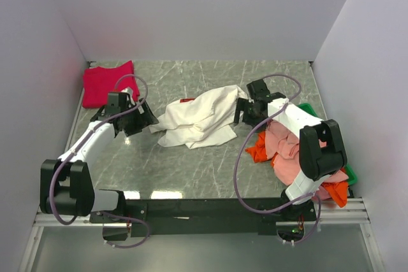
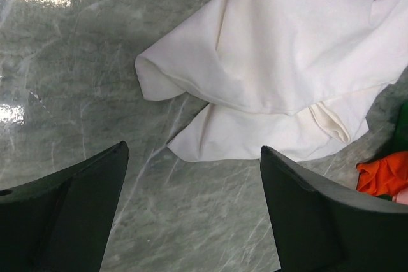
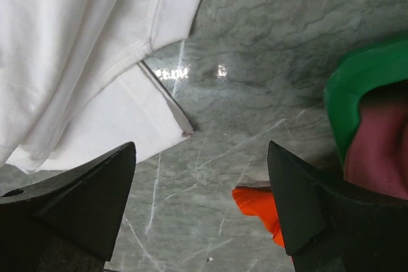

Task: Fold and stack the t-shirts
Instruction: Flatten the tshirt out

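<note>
We see the white shirt [image 1: 201,118] crumpled mid-table [image 1: 191,170], between both arms. The left gripper [image 2: 191,157] hangs just beside its left edge, fingers spread wide and holding nothing. The right gripper [image 3: 201,148] gapes likewise by its right hem. The crimson shirt [image 1: 108,84] lies at the far left corner. A pink shirt [image 1: 284,148] and an orange shirt [image 1: 258,151] are heaped on the right, seemingly spilling from the green bin [image 1: 306,107].

- One white t-shirt [image 1: 201,118].
- One crimson t-shirt [image 1: 105,85].
- Pink t-shirts [image 1: 285,150] and orange t-shirts [image 1: 257,152] heaped together: number of each unclear from here.
- One green plastic bin [image 1: 308,109].
- Two robot arms [image 1: 95,137], so two grippers: left gripper [image 1: 148,122], right gripper [image 1: 245,118].
</note>
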Motion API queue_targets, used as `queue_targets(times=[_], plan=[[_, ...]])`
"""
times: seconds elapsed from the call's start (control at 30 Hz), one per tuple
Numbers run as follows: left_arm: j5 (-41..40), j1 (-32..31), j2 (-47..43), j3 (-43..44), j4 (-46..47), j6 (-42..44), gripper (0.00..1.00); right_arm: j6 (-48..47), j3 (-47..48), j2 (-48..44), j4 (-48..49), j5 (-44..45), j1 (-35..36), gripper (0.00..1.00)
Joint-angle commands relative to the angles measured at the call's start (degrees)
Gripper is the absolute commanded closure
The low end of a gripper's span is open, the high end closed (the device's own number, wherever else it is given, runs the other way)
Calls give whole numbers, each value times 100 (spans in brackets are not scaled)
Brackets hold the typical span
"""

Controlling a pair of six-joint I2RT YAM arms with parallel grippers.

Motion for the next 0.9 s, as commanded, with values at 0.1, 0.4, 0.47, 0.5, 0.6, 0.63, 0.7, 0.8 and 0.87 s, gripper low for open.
queue_targets(times=[0.1, 0.4, 0.47, 0.5, 0.6, 0.63, 0.7, 0.8, 0.87], plan=[[-77, -54, 330, 9, 338, 80, 11, -134, -138, -54, 75, 399, -226, 11], [-86, -98, 629, 35, 417, 98, 11, -283, 3, 16, -109, 882, -481, 11], [-60, -107, 682, 61, 426, 98, 11, -310, 38, 43, -153, 1005, -534, 11], [-60, -107, 691, 70, 426, 98, 11, -319, 38, 43, -162, 1049, -560, 11], [-60, -116, 735, 132, 418, 116, 11, -345, 55, 69, -197, 1128, -648, 11], [-51, -116, 744, 149, 426, 116, 11, -354, 55, 60, -197, 1154, -683, 11], [-42, -116, 770, 167, 444, 116, 11, -380, 73, 52, -232, 1234, -727, 11], [-16, -124, 805, 167, 487, 116, 11, -424, 108, 69, -294, 1339, -842, 10], [10, -124, 858, 185, 505, 116, 11, -450, 117, 52, -320, 1383, -929, 10]])
